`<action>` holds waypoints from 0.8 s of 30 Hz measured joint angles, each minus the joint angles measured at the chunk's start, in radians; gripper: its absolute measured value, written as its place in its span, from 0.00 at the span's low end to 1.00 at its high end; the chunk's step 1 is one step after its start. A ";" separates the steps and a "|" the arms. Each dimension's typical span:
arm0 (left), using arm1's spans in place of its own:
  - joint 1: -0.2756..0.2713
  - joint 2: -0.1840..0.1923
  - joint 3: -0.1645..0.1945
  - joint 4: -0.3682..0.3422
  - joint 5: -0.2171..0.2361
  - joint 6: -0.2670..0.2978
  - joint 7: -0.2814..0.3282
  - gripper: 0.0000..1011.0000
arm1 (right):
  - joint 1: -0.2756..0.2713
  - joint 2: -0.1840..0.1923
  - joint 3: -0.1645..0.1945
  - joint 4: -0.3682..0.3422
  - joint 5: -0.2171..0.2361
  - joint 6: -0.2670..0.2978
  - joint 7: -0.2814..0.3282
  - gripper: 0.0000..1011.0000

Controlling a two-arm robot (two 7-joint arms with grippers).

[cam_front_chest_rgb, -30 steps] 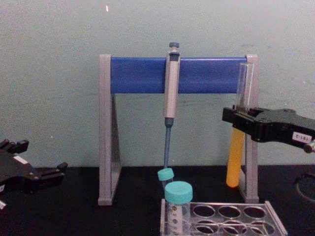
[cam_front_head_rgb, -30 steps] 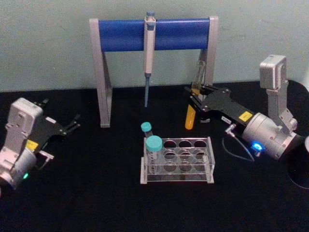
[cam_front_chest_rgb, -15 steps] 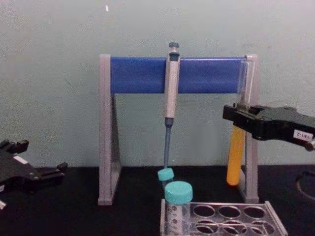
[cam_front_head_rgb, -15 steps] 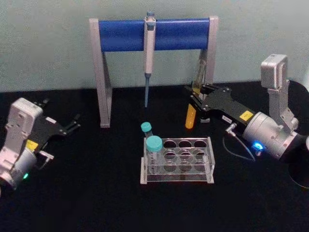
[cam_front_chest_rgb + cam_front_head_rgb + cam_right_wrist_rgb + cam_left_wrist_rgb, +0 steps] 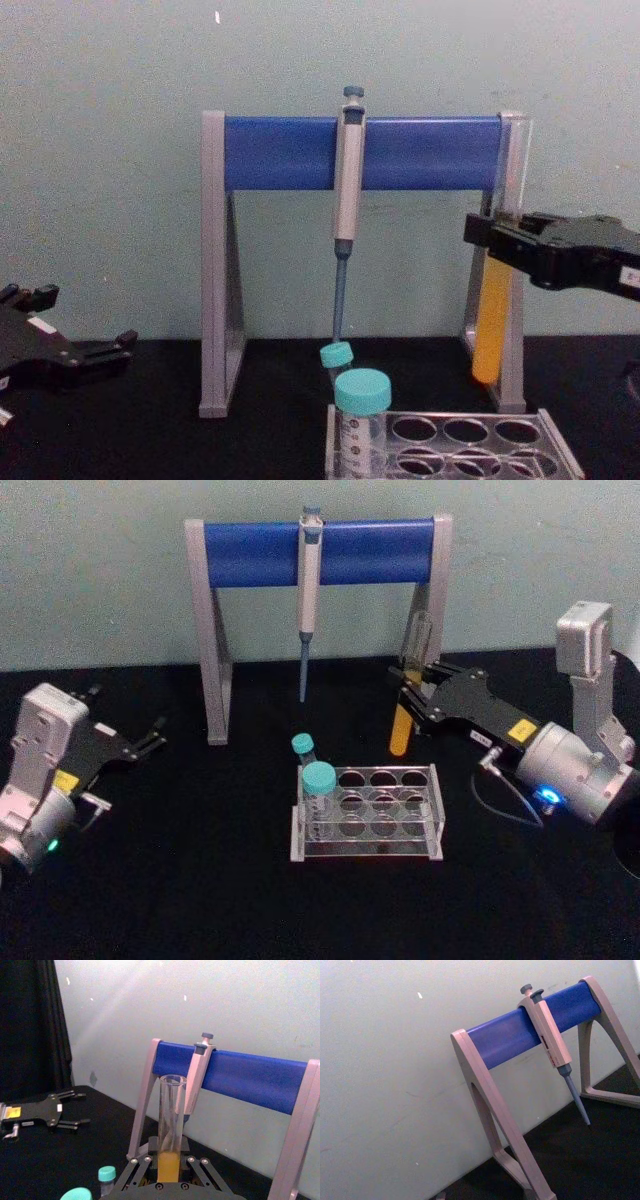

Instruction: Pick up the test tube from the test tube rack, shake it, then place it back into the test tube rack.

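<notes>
Head view: the test tube (image 5: 401, 728) is held upright in the air by the right gripper (image 5: 412, 688), which is clamped about its middle. It is behind the rack (image 5: 437, 810) and near the right leg of the pipette stand (image 5: 320, 552). The left gripper (image 5: 150, 735) is parked at the left of the table (image 5: 200, 890), fingers spread.
Left wrist view: the stand and its hanging pipette (image 5: 552, 1042) are seen.
Right wrist view: the tube's lower part is filled with orange liquid, and its mouth is uncapped.
Chest view: the tube is seen in front of the stand's right leg, higher than the rack.
Step in hand, as judged: putting the tube back in the rack.
Advice: the tube should be lowered gently into a rack hole. The tube should be kept near upright so nothing is spilled, and the stand leg should be avoided.
</notes>
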 joint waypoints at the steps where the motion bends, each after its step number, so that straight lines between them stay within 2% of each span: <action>1: 0.000 0.000 0.000 0.000 0.000 0.000 0.000 0.99 | -0.006 0.005 0.002 -0.009 0.000 0.000 -0.001 0.23; 4: 0.000 0.000 0.000 0.000 0.000 0.000 0.000 0.99 | -0.039 0.028 0.011 -0.049 -0.005 -0.004 -0.007 0.23; 12: 0.000 0.000 0.000 0.000 0.000 0.000 0.000 0.99 | -0.092 0.057 0.028 -0.100 -0.015 -0.007 -0.024 0.23; 24: 0.000 0.000 0.000 0.000 0.000 0.000 0.000 0.99 | -0.119 0.052 0.036 -0.099 -0.012 0.002 -0.030 0.23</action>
